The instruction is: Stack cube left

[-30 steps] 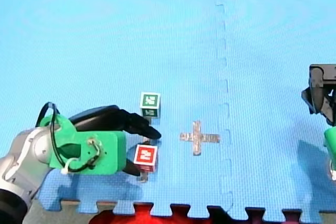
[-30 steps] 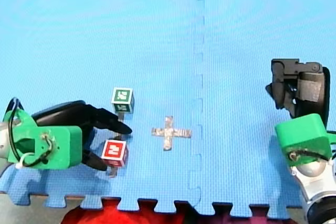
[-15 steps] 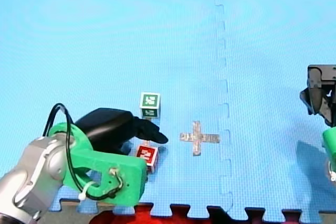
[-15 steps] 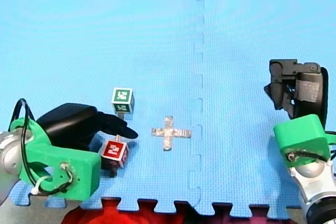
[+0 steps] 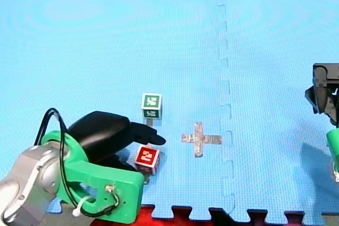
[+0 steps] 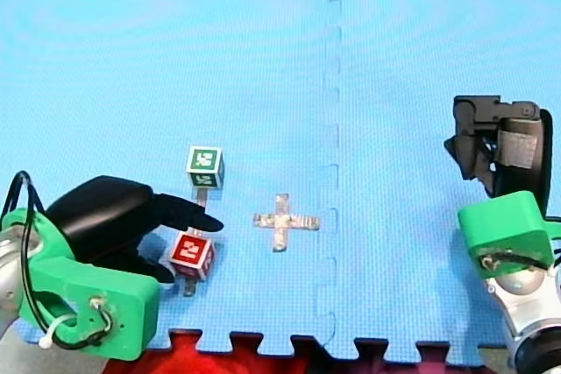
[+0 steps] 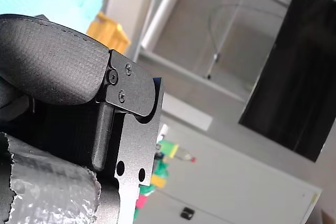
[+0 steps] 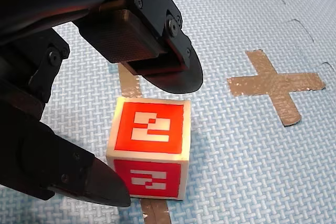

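The left hand has its fingers closed on the red cube, which sits tilted on the foam mat. The green cube stands just beyond the fingertips, so lifting looks next. The right hand hangs well apart from both cubes.

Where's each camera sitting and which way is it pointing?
First head view: head, down at mat; left hand, right hand show.
Second head view: same, slightly offset.
First wrist view: wrist, out at cabinets; a hand.
Second wrist view: left wrist, at red cube; left hand shows.
Shared with head views: red cube, cross.
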`<act>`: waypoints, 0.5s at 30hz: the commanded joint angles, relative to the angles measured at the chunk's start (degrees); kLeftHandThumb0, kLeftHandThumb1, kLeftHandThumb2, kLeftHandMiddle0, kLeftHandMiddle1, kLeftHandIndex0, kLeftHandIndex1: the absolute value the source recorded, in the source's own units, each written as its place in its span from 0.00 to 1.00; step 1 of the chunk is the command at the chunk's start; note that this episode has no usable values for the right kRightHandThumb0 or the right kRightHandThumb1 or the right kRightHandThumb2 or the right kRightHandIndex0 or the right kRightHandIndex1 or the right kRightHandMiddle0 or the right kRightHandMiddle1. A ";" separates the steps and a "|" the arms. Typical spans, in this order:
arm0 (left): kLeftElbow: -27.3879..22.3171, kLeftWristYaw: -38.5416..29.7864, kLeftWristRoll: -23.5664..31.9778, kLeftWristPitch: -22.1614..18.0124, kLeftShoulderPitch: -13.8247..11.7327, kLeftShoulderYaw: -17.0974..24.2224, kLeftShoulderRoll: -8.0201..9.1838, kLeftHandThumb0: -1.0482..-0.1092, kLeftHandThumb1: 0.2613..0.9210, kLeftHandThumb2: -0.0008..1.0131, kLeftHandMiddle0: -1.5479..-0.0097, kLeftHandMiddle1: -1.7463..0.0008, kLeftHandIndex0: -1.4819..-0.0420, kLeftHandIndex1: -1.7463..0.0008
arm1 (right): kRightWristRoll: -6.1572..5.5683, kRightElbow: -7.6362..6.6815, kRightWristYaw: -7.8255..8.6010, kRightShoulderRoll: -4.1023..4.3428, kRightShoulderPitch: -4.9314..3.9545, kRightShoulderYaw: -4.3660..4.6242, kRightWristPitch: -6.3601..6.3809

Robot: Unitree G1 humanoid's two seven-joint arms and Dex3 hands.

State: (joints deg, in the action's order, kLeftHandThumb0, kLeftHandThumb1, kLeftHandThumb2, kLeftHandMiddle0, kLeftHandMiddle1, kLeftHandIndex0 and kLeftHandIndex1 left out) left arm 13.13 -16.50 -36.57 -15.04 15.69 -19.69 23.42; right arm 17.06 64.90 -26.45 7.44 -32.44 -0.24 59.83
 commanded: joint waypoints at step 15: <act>7.00 9.33 -1.08 -5.99 1.93 -2.27 1.16 0.68 0.85 0.00 0.42 0.08 0.24 0.88 | -0.20 -0.97 -0.33 0.18 0.38 -0.01 0.04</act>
State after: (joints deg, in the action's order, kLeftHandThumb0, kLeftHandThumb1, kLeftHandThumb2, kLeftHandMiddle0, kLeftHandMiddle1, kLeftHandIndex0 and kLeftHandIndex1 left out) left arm 19.66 -7.33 -37.52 -20.71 17.47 -21.75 24.08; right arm 17.08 64.22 -26.71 7.44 -32.17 -0.23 59.83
